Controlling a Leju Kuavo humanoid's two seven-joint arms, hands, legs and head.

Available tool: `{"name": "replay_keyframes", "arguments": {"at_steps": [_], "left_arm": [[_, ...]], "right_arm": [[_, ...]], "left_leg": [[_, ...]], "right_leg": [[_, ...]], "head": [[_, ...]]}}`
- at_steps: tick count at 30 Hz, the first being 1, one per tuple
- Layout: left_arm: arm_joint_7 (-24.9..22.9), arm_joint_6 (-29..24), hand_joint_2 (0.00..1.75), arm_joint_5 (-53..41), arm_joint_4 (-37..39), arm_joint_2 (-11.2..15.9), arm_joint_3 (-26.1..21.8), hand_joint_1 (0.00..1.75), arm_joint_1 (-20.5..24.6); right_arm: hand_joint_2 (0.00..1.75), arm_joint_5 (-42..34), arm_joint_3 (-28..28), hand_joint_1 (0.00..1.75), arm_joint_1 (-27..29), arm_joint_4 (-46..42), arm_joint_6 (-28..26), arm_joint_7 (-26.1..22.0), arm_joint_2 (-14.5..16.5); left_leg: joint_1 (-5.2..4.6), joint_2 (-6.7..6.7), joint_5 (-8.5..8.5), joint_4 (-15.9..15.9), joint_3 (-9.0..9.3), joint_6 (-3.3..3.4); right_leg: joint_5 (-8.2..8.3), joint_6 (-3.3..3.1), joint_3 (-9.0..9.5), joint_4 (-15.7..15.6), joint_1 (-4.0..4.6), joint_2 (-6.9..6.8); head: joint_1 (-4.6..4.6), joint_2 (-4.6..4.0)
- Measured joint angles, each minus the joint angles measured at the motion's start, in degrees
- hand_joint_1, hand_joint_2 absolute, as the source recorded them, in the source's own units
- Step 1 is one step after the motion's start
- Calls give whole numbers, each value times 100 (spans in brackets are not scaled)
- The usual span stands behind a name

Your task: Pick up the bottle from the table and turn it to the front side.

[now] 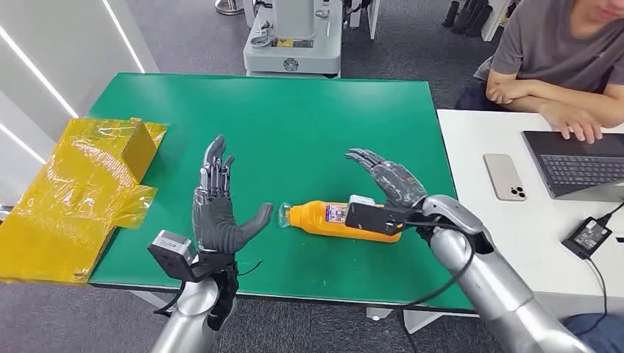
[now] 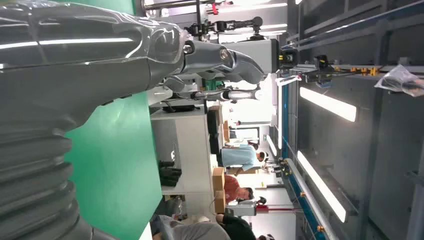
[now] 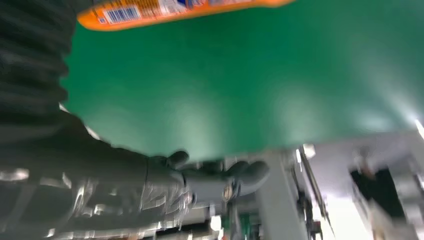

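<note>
Lying sideways on green table (image 1: 294,118): orange bottle (image 1: 324,218)

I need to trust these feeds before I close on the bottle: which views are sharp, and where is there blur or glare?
Head view: sharp, evenly lit; orange bottle lying on the green table, both hands clear. Right wrist view: motion-blurred, right hand smeared, soft glare patches on the green. Left wrist view: sharp, but left hand shows bright reflections and the ceiling lights are blown out.

A crumpled yellow wrap (image 1: 81,191) lies at the green table's (image 1: 294,125) edge; phone (image 1: 505,176) beside laptop (image 1: 581,165).
</note>
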State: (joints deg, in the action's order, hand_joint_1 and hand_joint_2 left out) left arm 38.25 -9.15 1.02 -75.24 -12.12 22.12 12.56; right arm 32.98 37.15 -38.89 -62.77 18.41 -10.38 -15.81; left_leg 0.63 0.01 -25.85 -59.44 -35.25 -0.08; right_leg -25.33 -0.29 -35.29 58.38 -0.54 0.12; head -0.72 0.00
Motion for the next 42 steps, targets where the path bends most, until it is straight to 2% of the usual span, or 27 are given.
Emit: {"name": "replay_keyframes", "arguments": {"at_steps": [8,14,24,34,42], "left_arm": [[-2,55,175,15,92,-39,0,0,93],[-74,13,175,77,93,-50,0,0,181],[-94,-117,175,105,91,-70,0,0,226],[-67,-199,175,137,91,-59,0,0,227],[-65,-231,175,166,84,-43,0,0,225]], "right_arm": [[175,-11,815,0,-990,1489,443,-52,54],[175,-292,1355,0,-1373,2379,817,-684,182],[175,-435,1954,0,-1551,3305,830,-926,487],[175,-432,2216,0,-1532,3684,657,-927,657],[175,-434,2298,0,-1439,3854,526,-853,674]], "left_leg": [[0,-7,-1,0,-6,1],[0,-7,-2,0,-7,2],[0,-8,-1,0,-6,2],[0,-8,-1,0,-6,2],[0,-8,-1,0,-6,2]], "right_leg": [[0,2,-1,-1,0,-6],[-1,2,-1,-3,0,-5],[-1,2,-1,-1,1,-6],[-1,2,-1,-3,0,-6],[0,2,-1,-2,0,-6]], "head": [[-1,0],[-1,0],[0,0],[-2,0],[-1,0]]}}
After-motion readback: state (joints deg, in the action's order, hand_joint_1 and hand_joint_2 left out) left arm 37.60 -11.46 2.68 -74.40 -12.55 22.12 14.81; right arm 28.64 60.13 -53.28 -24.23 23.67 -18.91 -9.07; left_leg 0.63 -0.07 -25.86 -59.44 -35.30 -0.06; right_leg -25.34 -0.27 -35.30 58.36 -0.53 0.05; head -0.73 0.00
